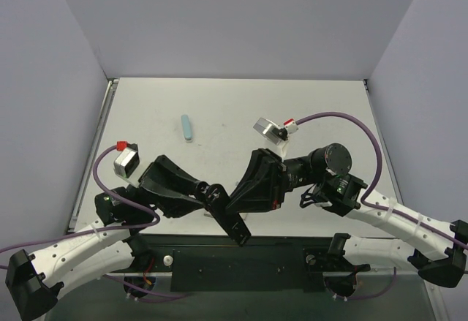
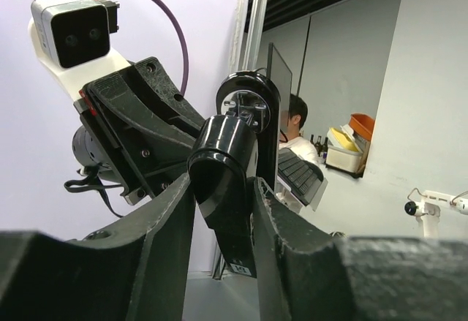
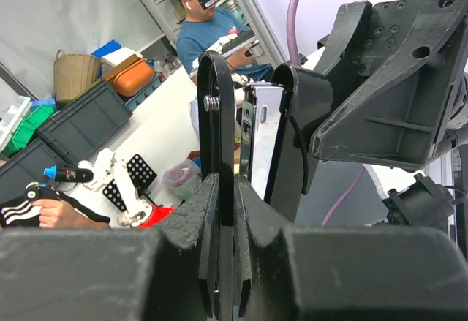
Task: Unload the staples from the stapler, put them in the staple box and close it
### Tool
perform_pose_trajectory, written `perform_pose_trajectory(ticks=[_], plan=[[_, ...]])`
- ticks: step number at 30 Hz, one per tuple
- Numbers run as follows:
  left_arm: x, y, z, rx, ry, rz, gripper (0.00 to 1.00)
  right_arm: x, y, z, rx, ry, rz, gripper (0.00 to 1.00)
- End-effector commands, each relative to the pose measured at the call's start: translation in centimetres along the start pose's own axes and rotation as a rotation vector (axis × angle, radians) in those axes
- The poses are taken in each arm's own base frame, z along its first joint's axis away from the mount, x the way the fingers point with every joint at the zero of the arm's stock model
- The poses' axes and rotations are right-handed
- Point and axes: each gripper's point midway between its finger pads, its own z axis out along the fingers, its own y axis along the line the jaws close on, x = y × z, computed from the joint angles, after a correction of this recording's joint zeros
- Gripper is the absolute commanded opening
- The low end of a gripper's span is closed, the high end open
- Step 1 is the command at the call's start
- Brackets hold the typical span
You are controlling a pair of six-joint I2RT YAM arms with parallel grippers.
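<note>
Stapler (image 2: 219, 145) aloft in left tool (image 2: 224, 183) and right tool (image 3: 225, 183)

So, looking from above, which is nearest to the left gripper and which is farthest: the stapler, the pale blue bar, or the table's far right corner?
1. The stapler, between the fingers of the left gripper, by the front edge.
2. The pale blue bar, lying on the table beyond, slightly to the left.
3. The table's far right corner, at the back, clearly farthest.

Left arm (image 1: 73, 251) and right arm (image 1: 398, 218): white shells near the bases, black beyond. Left hand (image 2: 223, 211) and right hand (image 3: 227, 211) are angular matte black. Purple cables (image 1: 344, 116) feed grey, red-tabbed wrist cameras (image 1: 126, 160).
</note>
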Motion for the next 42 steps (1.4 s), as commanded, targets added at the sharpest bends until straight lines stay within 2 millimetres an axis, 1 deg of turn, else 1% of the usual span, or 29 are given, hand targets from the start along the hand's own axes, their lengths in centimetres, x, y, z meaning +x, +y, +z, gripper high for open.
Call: perform_pose_trajectory(ticks=[1, 2, 3, 4, 5, 9, 10, 11, 12, 13, 14, 15, 16, 17, 18, 19, 20, 21, 26, 28, 31, 33, 36, 37, 38, 39, 40, 41, 42], plan=[[-2.1, -3.5, 0.8, 0.139, -0.046, 0.085, 0.24, -3.2, 3.2, 0.3, -0.098, -0.103, -0.147, 0.00], [-2.1, -3.4, 0.8, 0.137, -0.045, 0.082, 0.20, -3.3, 3.3, 0.3, -0.099, -0.106, -0.149, 0.00], [-2.1, -3.5, 0.8, 0.137, -0.045, 0.082, 0.06, -3.2, 3.2, 0.3, -0.100, -0.103, -0.149, 0.00], [-2.1, -3.5, 0.8, 0.135, -0.044, 0.080, 0.02, -3.1, 3.2, 0.2, -0.099, -0.101, -0.150, 0.00], [-2.0, -3.5, 0.7, 0.135, -0.044, 0.081, 0.00, -3.0, 3.2, 0.2, -0.095, -0.099, -0.153, 0.00], [-2.2, -3.8, 0.6, 0.133, -0.040, 0.097, 0.00, -2.5, 2.4, -0.2, -0.044, -0.082, -0.163, 0.00], [-2.1, -3.8, 0.6, 0.127, -0.037, 0.096, 0.00, -2.3, 2.1, -0.5, -0.015, -0.078, -0.163, 0.03], [-2.2, -4.0, 0.6, 0.126, -0.033, 0.099, 0.00, -2.2, 2.0, -0.7, -0.003, -0.078, -0.168, 0.08], [-2.2, -4.0, 0.6, 0.125, -0.033, 0.105, 0.00, -2.0, 2.0, -1.1, 0.010, -0.076, -0.176, 0.20], [-2.2, -4.1, 0.5, 0.121, -0.031, 0.105, 0.00, -2.1, 2.2, -1.4, 0.014, -0.081, -0.187, 0.25], [-2.3, -4.2, 0.5, 0.121, -0.033, 0.108, 0.00, -1.7, 1.7, -1.6, 0.041, -0.071, -0.189, 0.31], [-2.3, -4.4, 0.5, 0.124, -0.033, 0.109, 0.00, -1.8, 2.1, -2.0, 0.046, -0.077, -0.202, 0.34], [-2.4, -4.5, 0.5, 0.127, -0.033, 0.111, 0.00, -1.5, 1.6, -2.2, 0.072, -0.070, -0.203, 0.40], [-2.4, -4.6, 0.5, 0.129, -0.030, 0.111, 0.00, -1.6, 1.8, -2.6, 0.079, -0.078, -0.214, 0.43], [-2.4, -4.7, 0.4, 0.130, -0.032, 0.111, 0.00, -1.5, 1.4, -2.9, 0.101, -0.075, -0.217, 0.47], [-2.4, -4.7, 0.4, 0.130, -0.030, 0.110, 0.00, -1.6, 1.5, -3.2, 0.112, -0.083, -0.223, 0.49], [-2.4, -4.7, 0.4, 0.128, -0.031, 0.112, 0.00, -1.4, 0.9, -3.5, 0.140, -0.077, -0.226, 0.50], [-2.4, -4.7, 0.4, 0.128, -0.028, 0.112, 0.00, -1.6, 1.1, -3.9, 0.153, -0.087, -0.237, 0.50], [-2.2, -4.5, 0.4, 0.123, -0.020, 0.110, 0.00, -1.6, -0.6, -5.7, 0.289, -0.089, -0.265, 0.52], [-2.2, -4.5, 0.3, 0.121, -0.019, 0.111, 0.00, -1.5, -1.6, -6.4, 0.345, -0.087, -0.265, 0.52], [-1.9, -3.9, 0.4, 0.100, -0.006, 0.108, 0.00, -1.3, -3.2, -7.3, 0.434, -0.080, -0.276, 0.53], [-1.5, -2.9, 0.5, 0.063, 0.011, 0.108, 0.00, -1.1, -4.4, -8.1, 0.502, -0.066, -0.285, 0.53], [-0.7, -0.5, 0.7, -0.040, 0.055, 0.091, 0.00, -0.8, -5.6, -9.3, 0.594, -0.043, -0.305, 0.54], [-0.5, 0.2, 0.6, -0.066, 0.066, 0.104, 0.00, -0.5, -6.6, -10.2, 0.661, -0.028, -0.300, 0.54], [-0.1, 1.2, 0.5, -0.113, 0.086, 0.089, 0.00, -0.7, -7.2, -10.8, 0.716, -0.038, -0.303, 0.54], [0.2, 2.0, 0.3, -0.142, 0.101, 0.116, 0.00, -0.2, -7.8, -11.4, 0.752, -0.014, -0.299, 0.54], [0.5, 3.1, 0.1, -0.195, 0.115, 0.105, 0.00, -0.5, -8.4, -12.0, 0.800, -0.021, -0.303, 0.54], [0.8, 3.8, -0.1, -0.223, 0.132, 0.131, 0.00, 0.1, -8.9, -12.6, 0.834, 0.002, -0.293, 0.54], [1.3, 5.0, -0.6, -0.275, 0.151, 0.141, 0.00, 0.1, -9.5, -13.3, 0.880, 0.001, -0.293, 0.54]])
